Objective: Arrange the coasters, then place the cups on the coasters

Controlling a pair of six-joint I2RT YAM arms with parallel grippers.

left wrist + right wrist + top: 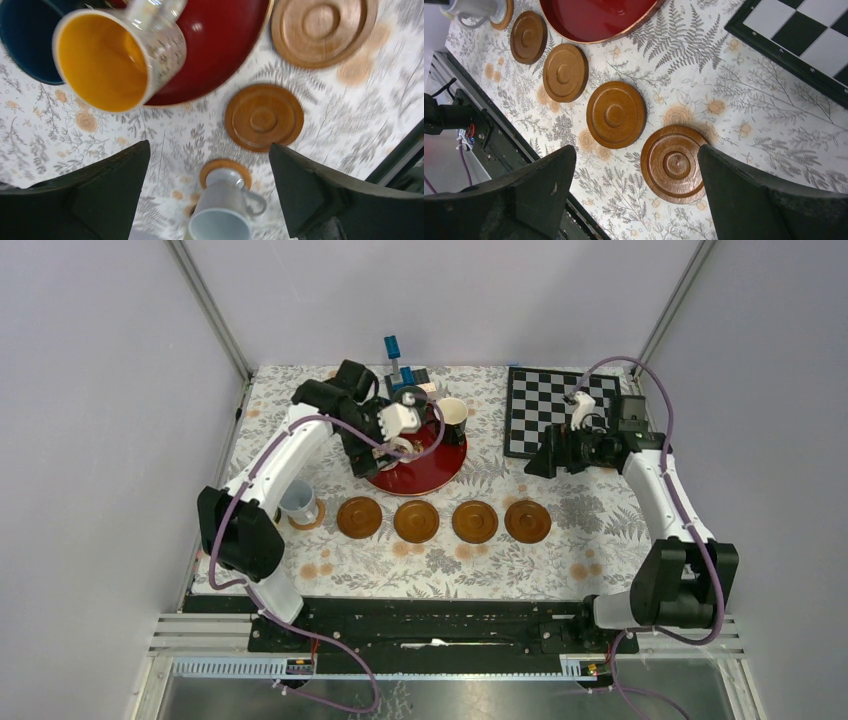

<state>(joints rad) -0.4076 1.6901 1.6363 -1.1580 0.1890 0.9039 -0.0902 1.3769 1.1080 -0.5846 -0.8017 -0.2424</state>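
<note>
On red tray (pixel 220 45), patterned cup (pixel 162 52) opens up toward left claw (pixel 209 150).

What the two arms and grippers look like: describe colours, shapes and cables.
The left arm and right arm have white links between bulky black joints, a lilac cable looping along each. The left gripper and right gripper carry broad matte-black wedge-shaped fingers. No markings are legible.

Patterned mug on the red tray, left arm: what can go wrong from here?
The patterned mug stands upright on the red tray, near its rim, with the left gripper open: it may tip into the dark blue cup. Regrasping it could slip.
</note>
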